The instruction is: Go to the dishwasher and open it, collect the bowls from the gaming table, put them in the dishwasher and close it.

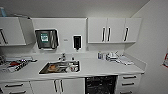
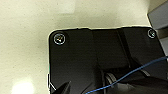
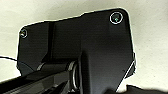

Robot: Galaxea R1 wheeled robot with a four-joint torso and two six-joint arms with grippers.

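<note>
We're facing the kitchenette square on. The dishwasher (image 1: pixel 101 85) sits under the white bench (image 1: pixel 100 68), just right of the sink (image 1: pixel 60 67), between the white cabinet doors (image 1: pixel 58 86) and a stack of drawers (image 1: pixel 129 83). Its bay reads dark and racked, so it looks open already, though the door itself is cut off at the lower edge of the head view and I can't confirm how it lies.

The sink holds a jumble of dishes. A paper-towel dispenser (image 1: pixel 46 38) and a dark soap dispenser (image 1: pixel 77 42) hang on the wall above, and small items (image 1: pixel 112 57) cluster on the bench to the right. No blue bowl is in sight here.

Both wrist views look down past the robot's own dark plates at pale floor. Whether the fingers on either arm are apart or together, I cannot tell.

The risk from here: if that door is lowered out of sight, the base could clip it when it moves. The right-hand wall (image 1: pixel 155 50) stands well off to the side, leaving room for the right arm to swing.
</note>
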